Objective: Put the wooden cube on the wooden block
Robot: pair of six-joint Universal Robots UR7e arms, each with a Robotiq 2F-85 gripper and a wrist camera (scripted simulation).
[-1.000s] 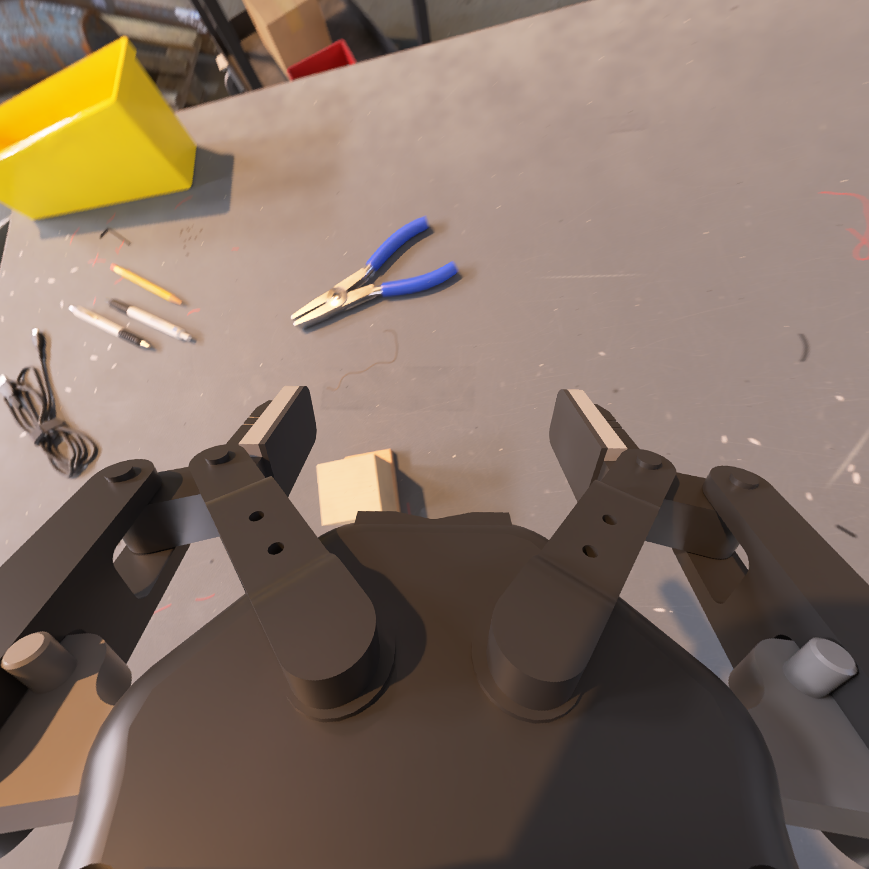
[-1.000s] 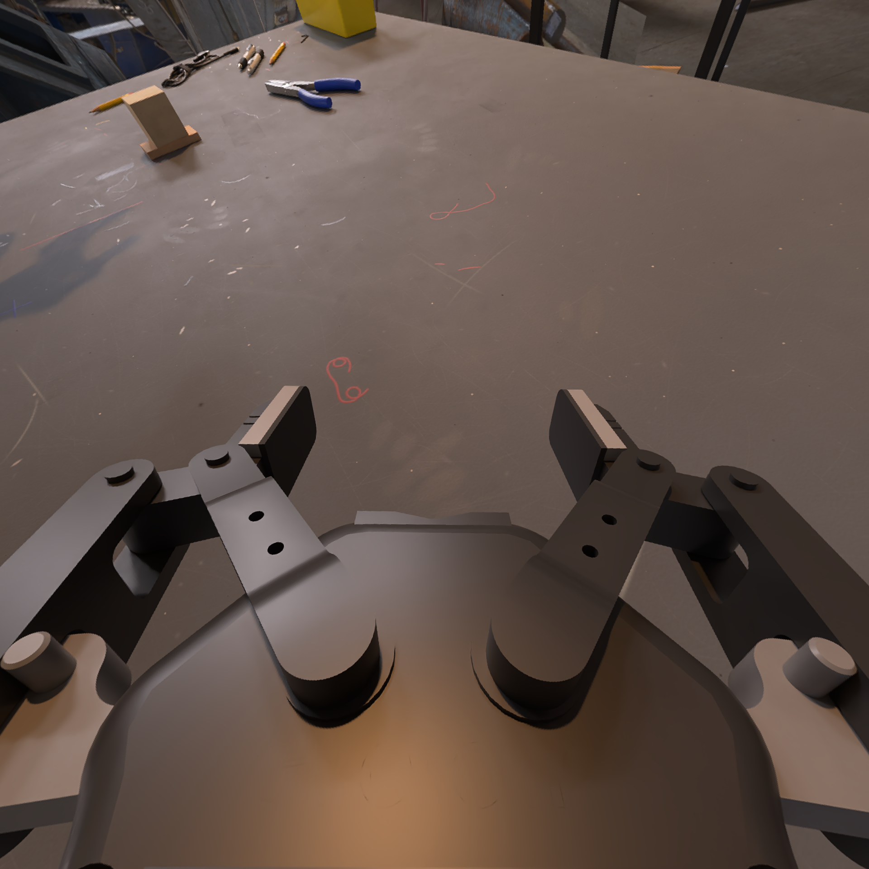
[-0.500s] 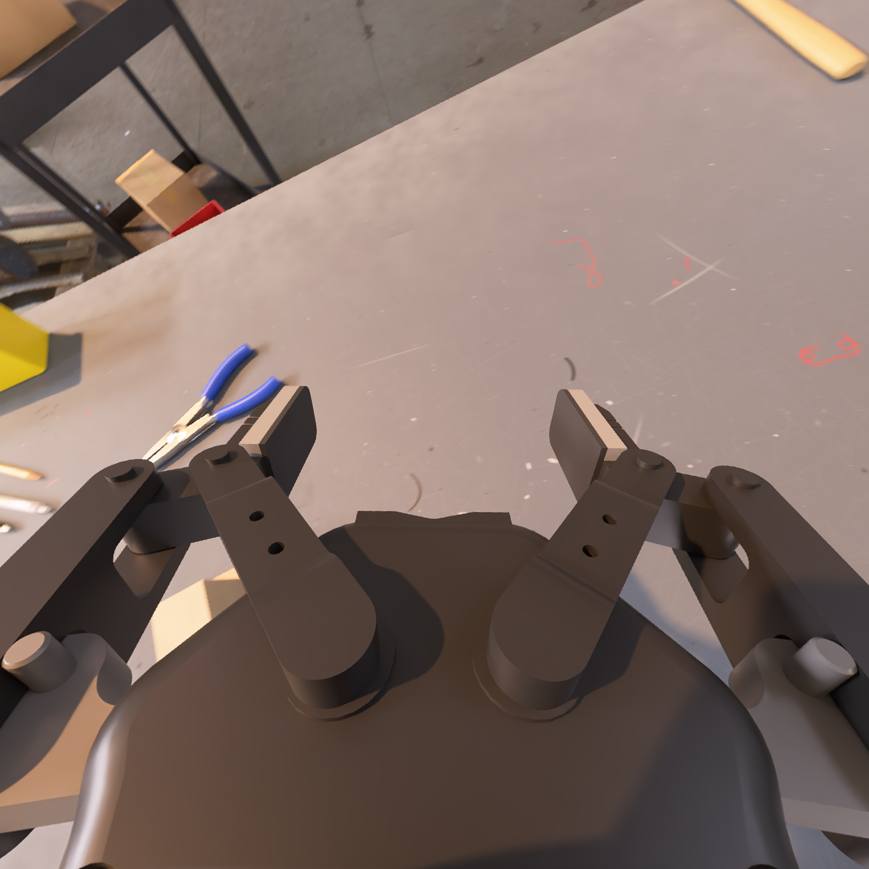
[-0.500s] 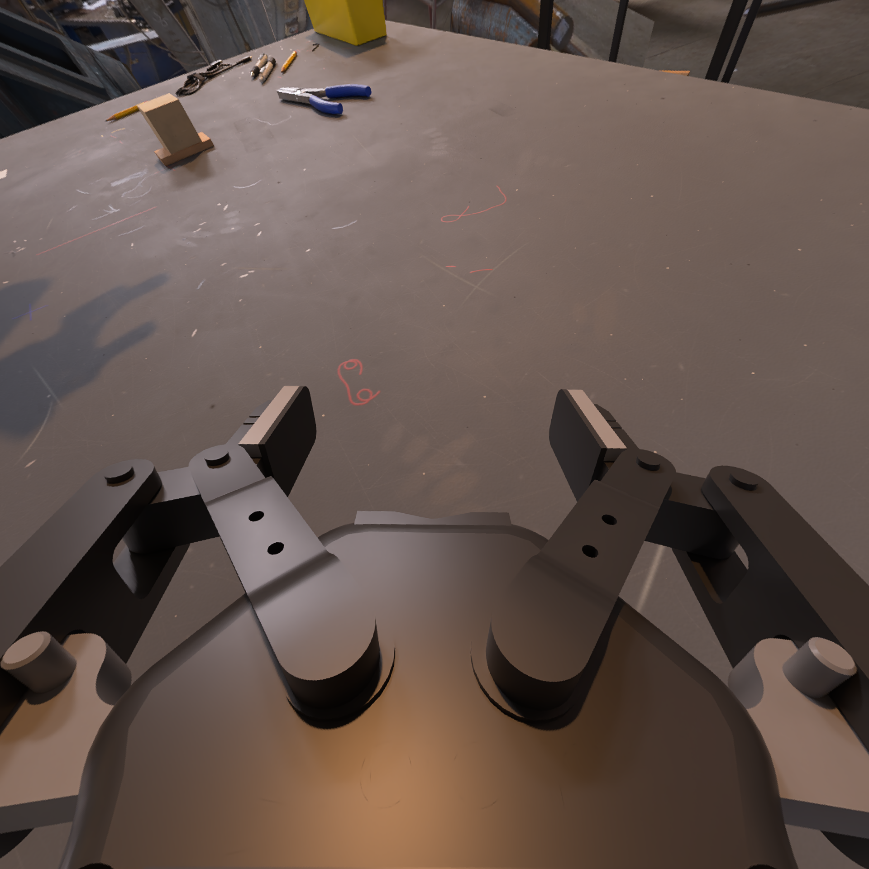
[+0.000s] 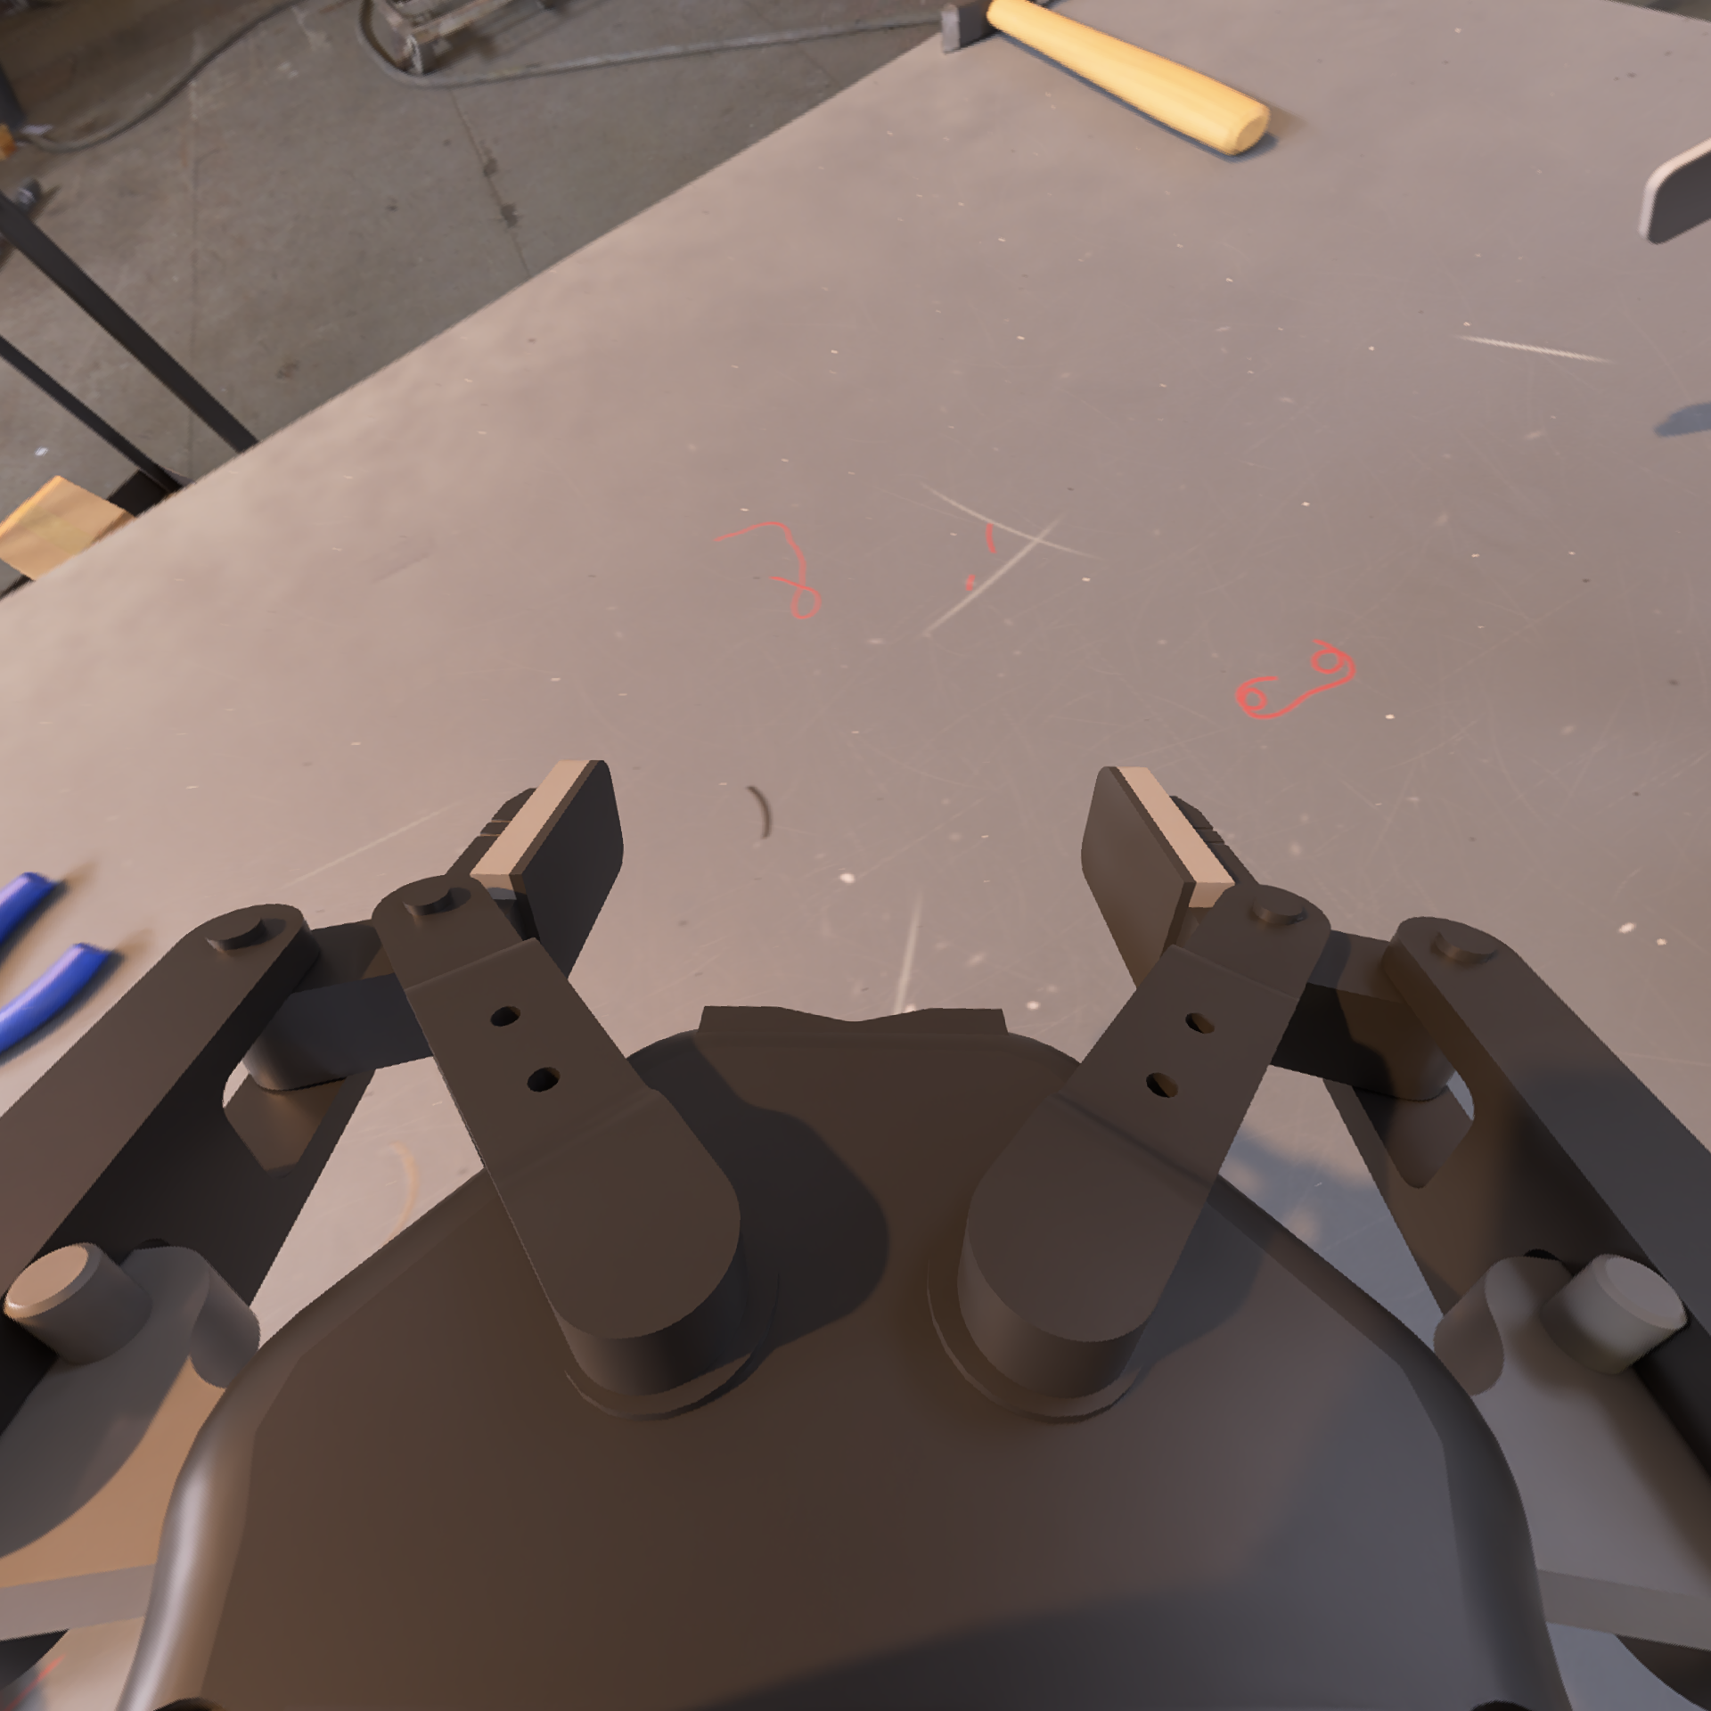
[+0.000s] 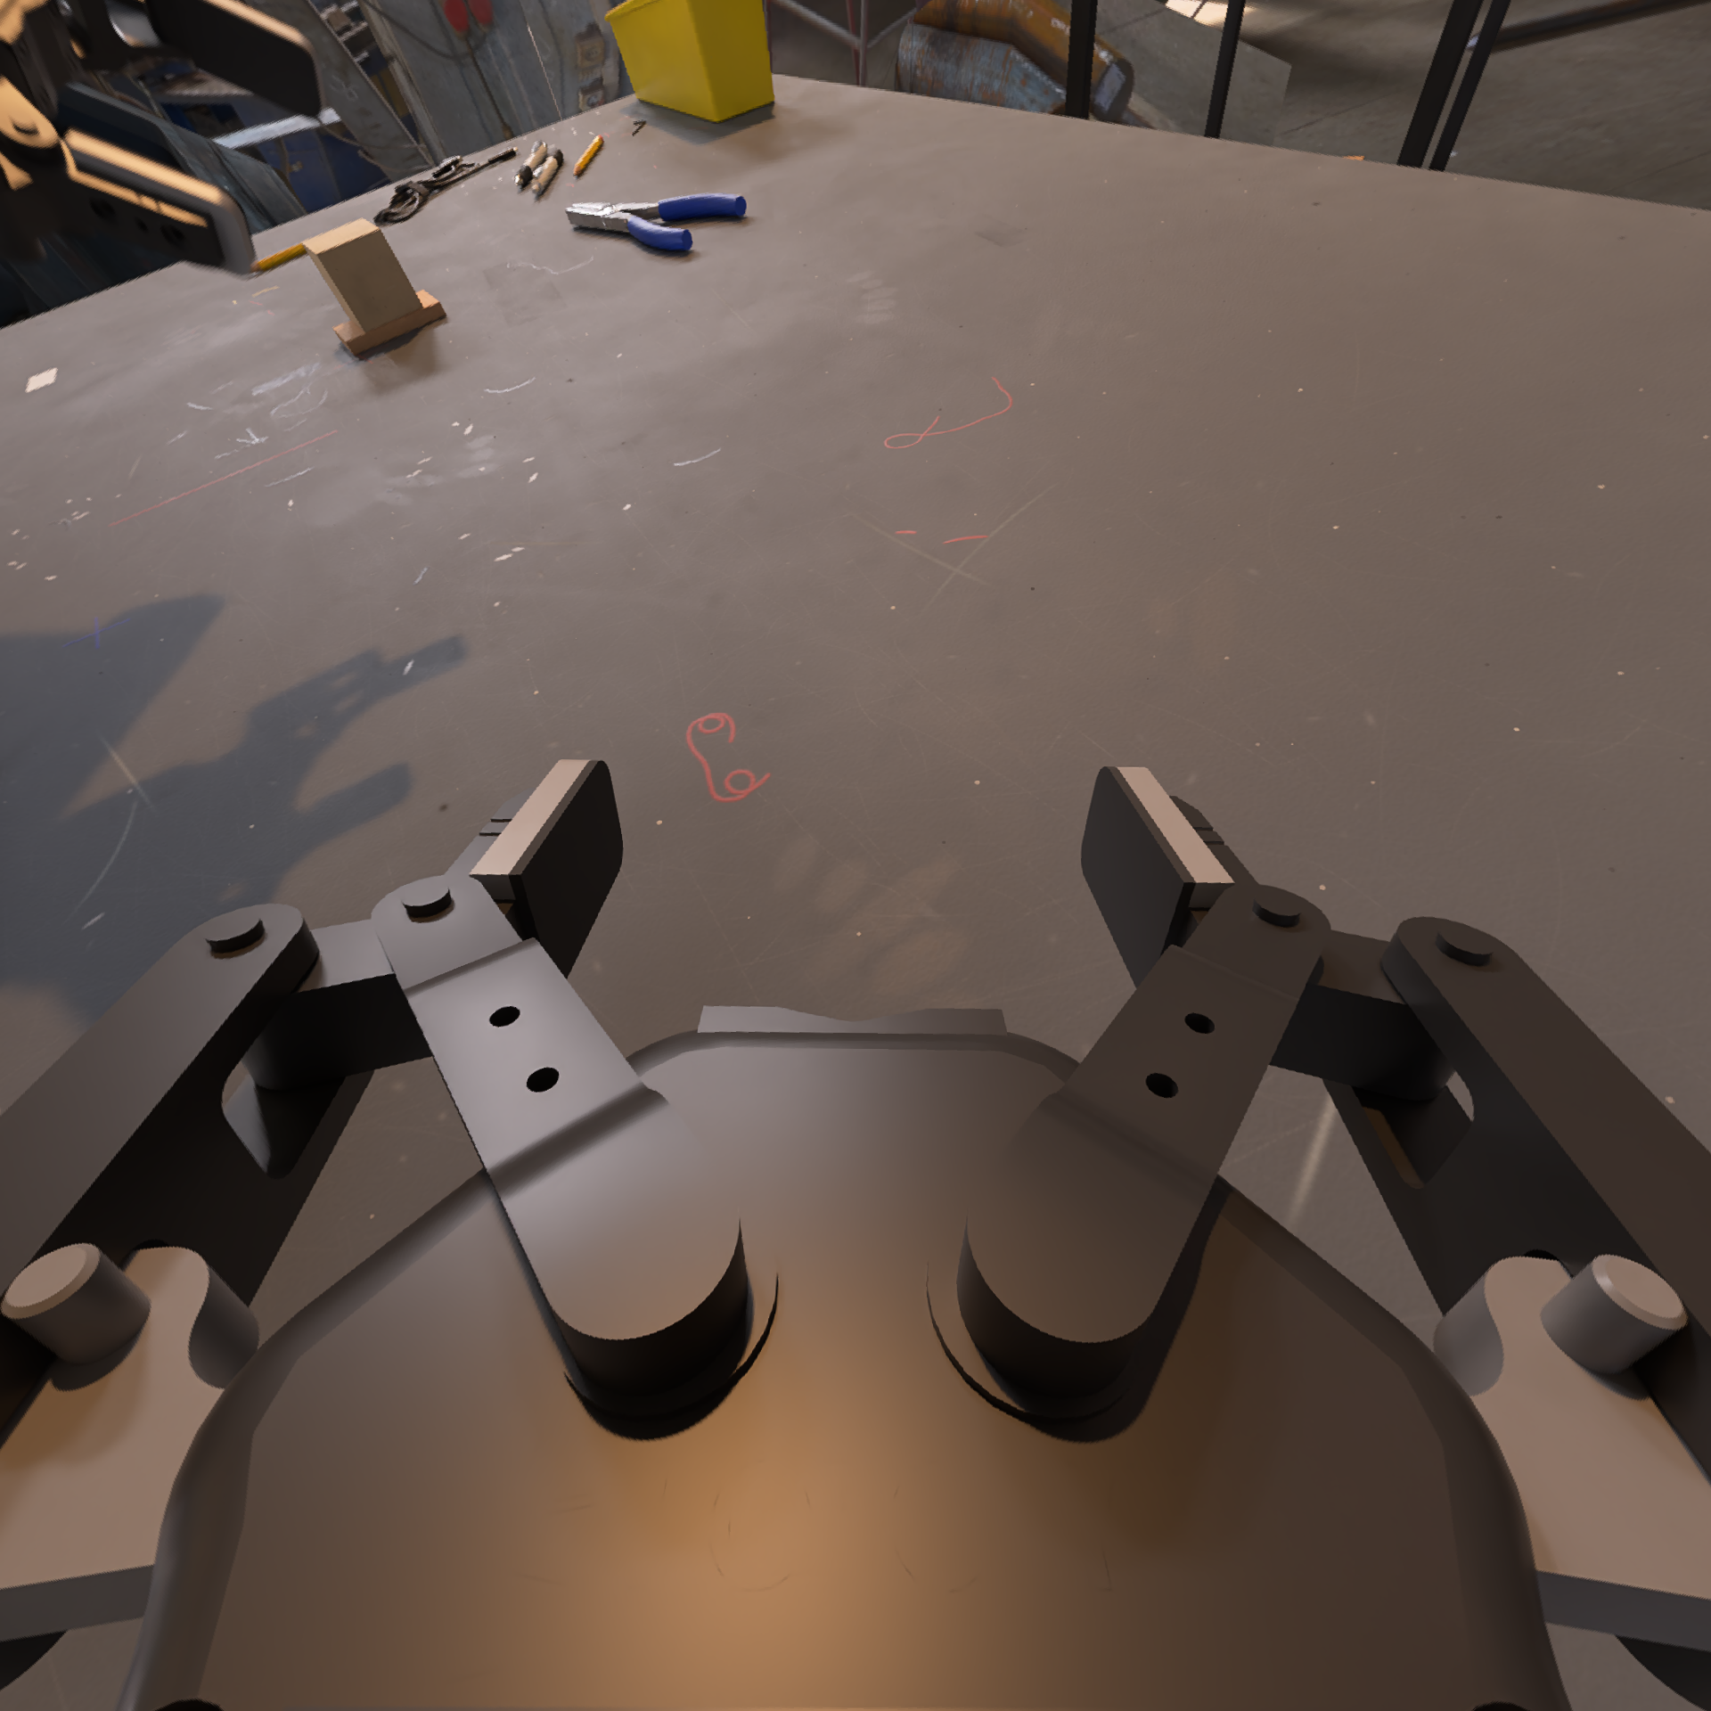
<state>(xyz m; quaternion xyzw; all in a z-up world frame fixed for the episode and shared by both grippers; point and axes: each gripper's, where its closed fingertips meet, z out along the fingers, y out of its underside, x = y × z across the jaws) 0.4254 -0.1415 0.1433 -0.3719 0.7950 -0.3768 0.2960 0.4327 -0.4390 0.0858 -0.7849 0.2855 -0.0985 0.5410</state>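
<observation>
At the far left of the scuffed grey desk (image 6: 1204, 648), as the right wrist view shows it, the pale wooden cube (image 6: 363, 270) sits on top of the flat, darker wooden block (image 6: 393, 326), touching it, with the block's edge jutting out at the base. Beyond them lie a yellow pencil (image 6: 587, 155), two pale pens (image 6: 537, 168) and a coiled black cable (image 6: 417, 190), and to their right the blue-handled metal pliers (image 6: 662, 218). A yellow plastic bin (image 6: 699, 56) stands at the desk's far edge. The right gripper (image 6: 852, 833) hangs over bare desk near a red scribble (image 6: 724, 759), its fingers spread wide and holding nothing. In the left wrist view the left gripper (image 5: 852, 833) is likewise spread apart and empty above the desk, well apart from the cube, which that view does not show. The pliers' blue handles (image 5: 46, 963) peek in at its left edge, and a wooden-handled hammer (image 5: 1130, 74) lies at the far side.
</observation>
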